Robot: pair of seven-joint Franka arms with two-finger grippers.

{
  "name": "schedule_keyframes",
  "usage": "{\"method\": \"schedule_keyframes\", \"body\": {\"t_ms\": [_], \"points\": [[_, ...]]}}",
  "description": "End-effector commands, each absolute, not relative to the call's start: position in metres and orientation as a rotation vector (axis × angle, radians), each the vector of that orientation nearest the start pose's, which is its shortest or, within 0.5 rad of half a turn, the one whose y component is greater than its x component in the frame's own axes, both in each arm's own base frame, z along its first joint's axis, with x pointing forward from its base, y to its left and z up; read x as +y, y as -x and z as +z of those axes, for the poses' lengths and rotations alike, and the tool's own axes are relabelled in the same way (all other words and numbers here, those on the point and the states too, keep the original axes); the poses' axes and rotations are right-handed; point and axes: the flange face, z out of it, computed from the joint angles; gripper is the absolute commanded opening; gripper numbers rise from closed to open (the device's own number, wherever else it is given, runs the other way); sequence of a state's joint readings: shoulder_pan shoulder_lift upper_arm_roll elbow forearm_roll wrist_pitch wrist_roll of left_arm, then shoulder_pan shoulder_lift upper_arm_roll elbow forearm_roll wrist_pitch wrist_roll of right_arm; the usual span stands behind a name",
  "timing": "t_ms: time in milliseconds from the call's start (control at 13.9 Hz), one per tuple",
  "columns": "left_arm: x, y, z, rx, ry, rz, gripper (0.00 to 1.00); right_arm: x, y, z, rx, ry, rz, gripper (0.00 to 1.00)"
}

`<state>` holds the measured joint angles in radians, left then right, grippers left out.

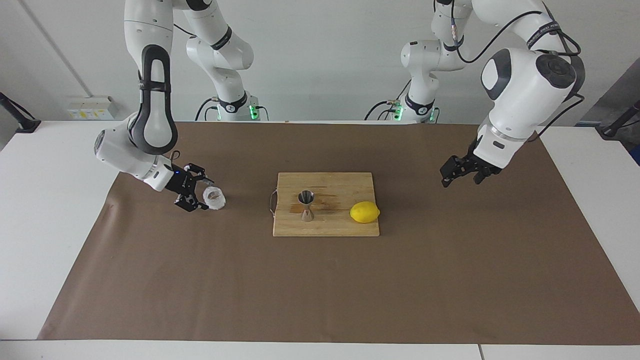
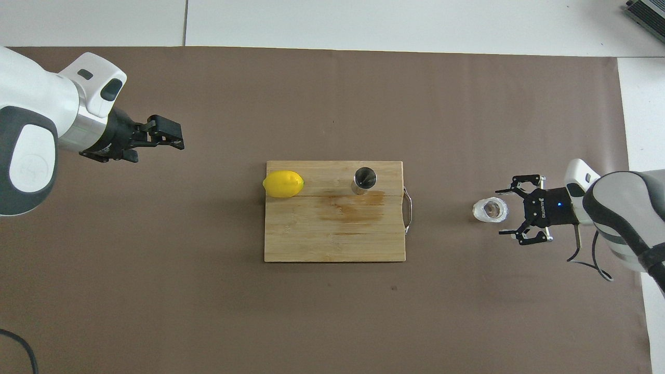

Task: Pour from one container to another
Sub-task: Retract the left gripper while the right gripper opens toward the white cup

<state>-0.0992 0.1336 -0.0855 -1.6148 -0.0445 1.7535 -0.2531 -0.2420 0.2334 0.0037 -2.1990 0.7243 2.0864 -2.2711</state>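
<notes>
A brown mat (image 1: pixel 320 280) covers the table, and at its middle lies a wooden cutting board (image 1: pixel 340 227) — well apart from both pincers, with the right pincer off toward its handle end and the left pincer up in the air off toward its lemon end. On the board stand the steel jigger (image 1: pixel 306 205), upright with its mouth open to the top, and beside it, at the end toward the left arm, a lemon (image 1: pixel 364 212).

The left gripper (image 1: pixel 462 172) hangs over bare mat, its jaws open and holding nothing; that arm is moving away from the board.

The right gripper (image 1: pixel 196 196) is low at the mat, its jaws spread wide and empty, pointing toward the board. The textured glass cup (image 1: pixel 214 198) stands upright just ahead of its fingertips, at the mouth of the open jaws; in the overhead view the cup (image 2: pixel 490 210) sits just short of the gap between the two fingers (image 2: pixel 521 181), not yet between them.

The step in hand looks to be the reach for the cup — the grasp is not yet made. The next move calls for easing the right pincer forward until the fingers straddle the cup's wall, then closing gently and evenly, since the small glass could slide or tip on the mat. Lifting, carrying over to the jigger's narrow mouth and tilting all remain to be done.
</notes>
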Motion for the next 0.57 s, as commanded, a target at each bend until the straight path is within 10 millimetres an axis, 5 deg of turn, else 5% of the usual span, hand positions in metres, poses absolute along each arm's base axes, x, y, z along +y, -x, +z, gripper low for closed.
{"method": "schedule_keyframes", "body": {"t_ms": [0,216,503], "points": [[-0.098,-0.583,0.582,-0.065,3.108,0.013,1.00,-0.093,-0.516,0.256,-1.813,1.837,-0.631,1.00],[-0.054,-0.574,0.600,0.163,3.112,0.038,1.00,-0.084,-0.518,0.257,-1.786,1.833,-0.659,1.00],[-0.025,-0.563,0.619,0.111,3.112,0.076,1.00,-0.079,-0.519,0.257,-1.788,1.826,-0.657,1.00]]}}
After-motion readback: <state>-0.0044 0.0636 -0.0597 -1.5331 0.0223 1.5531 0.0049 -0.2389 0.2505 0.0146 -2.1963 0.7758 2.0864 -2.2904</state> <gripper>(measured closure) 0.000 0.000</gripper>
